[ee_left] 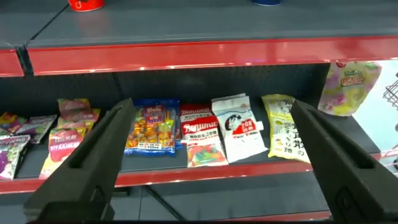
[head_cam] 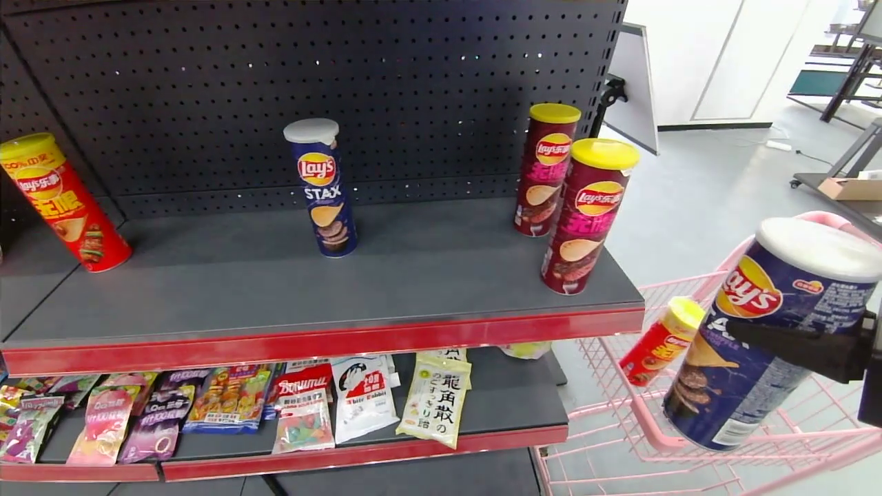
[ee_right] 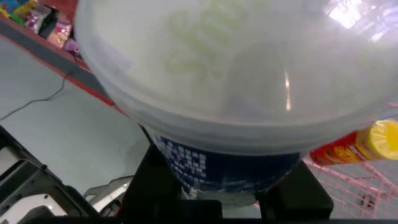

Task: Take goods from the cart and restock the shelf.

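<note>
- Right pincer (head_cam: 758,339) is clenched around the middle of a blue potato-chip can (head_cam: 778,289), carried above the pink cart (head_cam: 620,413), just off the right end of the upper shelf (head_cam: 427,275).
- The shelf's bare deck lies forward and to the robot's left of the held can, so the coming move looks like a carry leftward, past the shelf's red front lip.
- The can's long axis leans, with the white lid up and tipped to the right and the base low toward the cart; it likely needs righting before it is set down.
- An open stretch of deck shows between the matching blue can (head_cam: 322,186) standing at mid-shelf and the two maroon cans (head_cam: 546,169) at the right end.
- The held can is dark blue with a frosted plastic lid, a red-and-yellow logo and a picture of chips.
- A red can (head_cam: 661,341) with a yellow lid lies tilted in the cart, not yet shelved.
- Left pincer (ee_left: 211,112) is spread wide and carries nothing, facing the snack bags (ee_left: 152,127) on the lower shelf.
</note>
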Controlling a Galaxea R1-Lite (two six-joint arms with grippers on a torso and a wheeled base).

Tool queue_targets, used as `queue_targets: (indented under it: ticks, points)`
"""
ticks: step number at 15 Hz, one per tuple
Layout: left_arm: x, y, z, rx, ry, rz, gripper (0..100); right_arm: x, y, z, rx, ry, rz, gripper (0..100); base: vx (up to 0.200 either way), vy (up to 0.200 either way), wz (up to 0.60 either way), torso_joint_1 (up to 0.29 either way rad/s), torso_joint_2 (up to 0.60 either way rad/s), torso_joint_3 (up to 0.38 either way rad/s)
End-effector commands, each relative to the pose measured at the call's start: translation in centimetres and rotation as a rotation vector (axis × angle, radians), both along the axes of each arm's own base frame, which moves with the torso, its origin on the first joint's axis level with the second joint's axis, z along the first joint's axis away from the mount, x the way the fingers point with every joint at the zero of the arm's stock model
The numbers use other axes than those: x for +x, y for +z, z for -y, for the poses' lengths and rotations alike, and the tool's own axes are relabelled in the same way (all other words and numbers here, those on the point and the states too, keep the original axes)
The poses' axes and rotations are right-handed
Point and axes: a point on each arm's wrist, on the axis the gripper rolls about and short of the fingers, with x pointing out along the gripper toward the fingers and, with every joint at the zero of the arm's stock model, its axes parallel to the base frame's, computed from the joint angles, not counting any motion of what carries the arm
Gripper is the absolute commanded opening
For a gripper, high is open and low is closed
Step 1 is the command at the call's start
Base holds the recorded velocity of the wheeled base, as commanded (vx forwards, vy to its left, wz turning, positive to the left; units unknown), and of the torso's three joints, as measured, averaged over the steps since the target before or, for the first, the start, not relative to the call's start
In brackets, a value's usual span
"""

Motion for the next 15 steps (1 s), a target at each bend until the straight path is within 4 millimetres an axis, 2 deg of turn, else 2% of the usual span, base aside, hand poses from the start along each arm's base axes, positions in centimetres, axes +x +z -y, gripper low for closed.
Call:
queue_targets:
  ticks: [1, 4, 7, 10, 15]
  points:
    - [0.0, 0.0, 0.0, 0.0, 0.002, 0.001, 100, -0.2, -0.5, 0.0, -0.014, 0.0, -0.006, 0, 0.0, 0.0, 0.0, 0.0, 0.0, 0.0]
    - [0.0, 0.0, 0.0, 0.002, 0.002, 0.001, 100, -0.6, -0.7, 0.0, -0.016, 0.014, 0.033, 0, 0.0, 0.0, 0.0, 0.0, 0.0, 0.0]
    - [0.0, 0.0, 0.0, 0.002, 0.0, 0.001, 100, -0.7, -1.3, -0.2, -0.017, 0.051, 0.082, 0, 0.0, 0.2, 0.0, -0.002, 0.0, 0.004]
    - [0.0, 0.0, 0.0, 0.002, 0.0, 0.001, 100, -1.1, -1.4, -0.5, 0.047, 0.223, 0.068, 0, 0.0, 0.2, 0.0, 0.01, 0.0, 0.001]
    - [0.0, 0.0, 0.0, 0.002, 0.0, 0.001, 100, -1.3, -1.5, -0.9, 0.049, 0.257, 0.068, 0, 0.0, 0.2, 0.0, 0.0, 0.0, 0.005]
